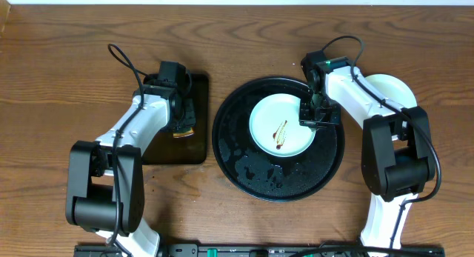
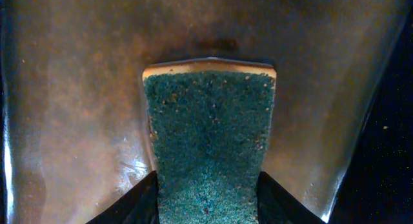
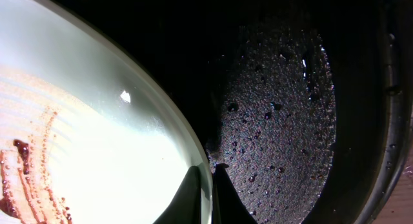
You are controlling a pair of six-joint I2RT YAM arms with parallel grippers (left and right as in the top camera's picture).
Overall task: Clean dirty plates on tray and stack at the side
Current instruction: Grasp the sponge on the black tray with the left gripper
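A pale blue-white plate (image 1: 281,125) with a brown sauce streak lies on the round black tray (image 1: 244,161). My right gripper (image 1: 317,116) is shut on that plate's right rim; the right wrist view shows the rim (image 3: 164,114) pinched between the fingers (image 3: 210,185), over the wet tray (image 3: 284,114). A pale yellow plate (image 1: 392,88) lies on the table at the far right, partly hidden by the right arm. My left gripper (image 1: 181,120) is closing on a green sponge (image 2: 208,140) over the dark rectangular tray (image 1: 178,149).
The rectangular tray's wet floor (image 2: 77,101) fills the left wrist view. The round tray holds water drops near its front (image 1: 259,172). Both arm bases stand at the table's front edge.
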